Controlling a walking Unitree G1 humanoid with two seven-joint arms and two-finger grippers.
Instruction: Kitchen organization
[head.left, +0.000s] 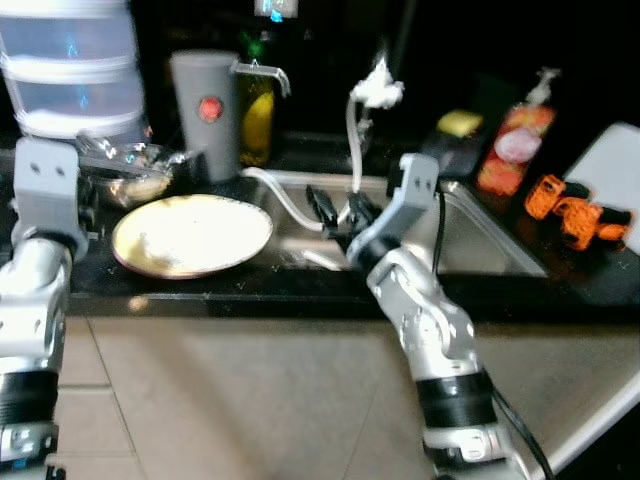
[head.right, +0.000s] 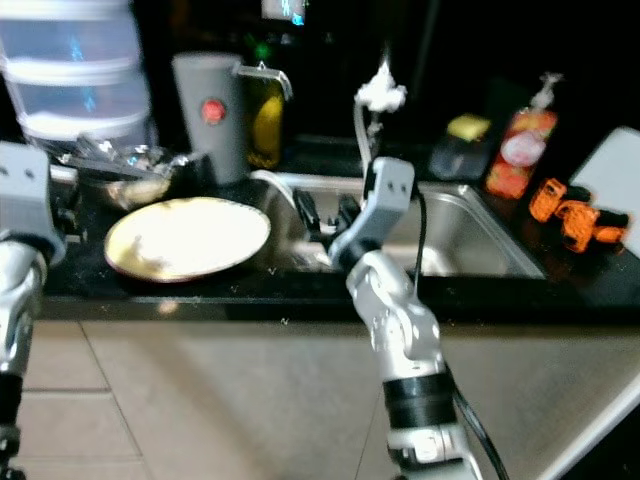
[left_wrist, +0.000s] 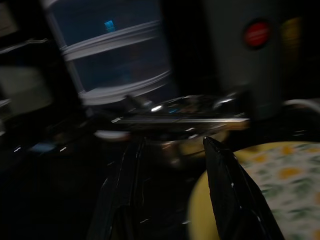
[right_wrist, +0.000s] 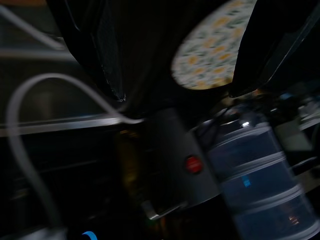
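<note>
- The right gripper (head.left: 338, 212) hangs over the near edge of the steel sink (head.left: 480, 245), fingers spread and holding nothing
- The left gripper (left_wrist: 172, 190) hovers well above the dark counter (head.left: 90, 280), fingers apart and empty, aimed at a metal bowl (head.left: 125, 172) with the yellow patterned plate (head.left: 192, 234) just beside
- The plate lies flat on the counter left of the sink, near the grey canister (head.left: 205, 112)
- This looks like the approach before any pick; nothing is gripped yet
- Next, I'd guess, one gripper must drop to the plate's rim and close on its edge
</note>
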